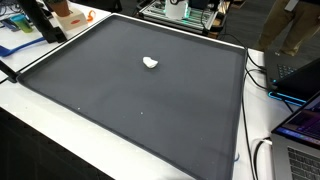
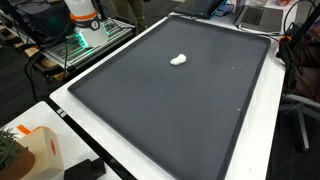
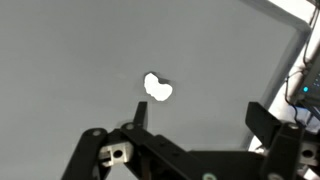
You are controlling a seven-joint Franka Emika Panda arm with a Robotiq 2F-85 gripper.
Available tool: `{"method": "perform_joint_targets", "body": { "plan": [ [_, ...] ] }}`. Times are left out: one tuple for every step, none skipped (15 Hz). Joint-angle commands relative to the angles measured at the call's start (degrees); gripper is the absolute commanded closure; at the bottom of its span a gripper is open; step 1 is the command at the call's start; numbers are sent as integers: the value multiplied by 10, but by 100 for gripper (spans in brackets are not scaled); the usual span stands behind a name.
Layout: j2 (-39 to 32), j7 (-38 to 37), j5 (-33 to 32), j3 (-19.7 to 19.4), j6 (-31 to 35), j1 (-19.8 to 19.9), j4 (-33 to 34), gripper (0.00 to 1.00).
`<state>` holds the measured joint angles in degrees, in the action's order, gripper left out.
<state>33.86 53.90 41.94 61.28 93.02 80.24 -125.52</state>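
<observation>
Fingers (image 3: pixel 133 118) fill the bottom of the wrist view, dark and blurred, spread wide, with bare mat (image 3: pixel 80 50) showing between the tips. They hold nothing and touch nothing. Just beyond them a small white lump (image 3: pixel 158 87) lies flat on the mat, apart from both tips. It sits ahead of the gap, nearer the tip on the picture's left side than the one on its right. What the lump is made of I cannot tell.

In both exterior views the lump (image 1: pixel 151 63) (image 2: pixel 179 59) lies on the dark grey mat (image 1: pixel 150 120) (image 2: pixel 170 120), off centre toward one edge and well apart from the raised rim. The mat covers most of a white bench (image 1: pixel 40 130) (image 2: pixel 263 130). A laptop (image 1: pixel 305 150) and cables (image 1: pixel 262 155) sit on the bench beside the mat. An orange-and-white box (image 2: pixel 38 148) stands near a mat corner.
</observation>
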Motion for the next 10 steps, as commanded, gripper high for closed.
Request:
{"method": "perform_joint_targets", "body": {
  "plan": [
    [-91, -120, 12, -101, 17, -149, -14, 0],
    [-97, -146, 37, -124, 33, -189, -24, 0],
    [-97, -163, 65, -147, 71, -229, -37, 0],
    [-98, -167, 84, -165, 132, -270, -52, 0],
    [-62, -137, 128, -108, 162, -217, -59, 0],
    [-71, -131, 136, -103, 221, -237, -67, 0],
    [-75, -116, 136, -86, 270, -239, -72, 0],
    [-75, -112, 129, -70, 314, -237, -77, 0],
    [-75, -113, 98, -55, 337, -231, -78, 0],
    [-136, -165, 1, -129, 400, -339, -87, 0]
  ]
}}
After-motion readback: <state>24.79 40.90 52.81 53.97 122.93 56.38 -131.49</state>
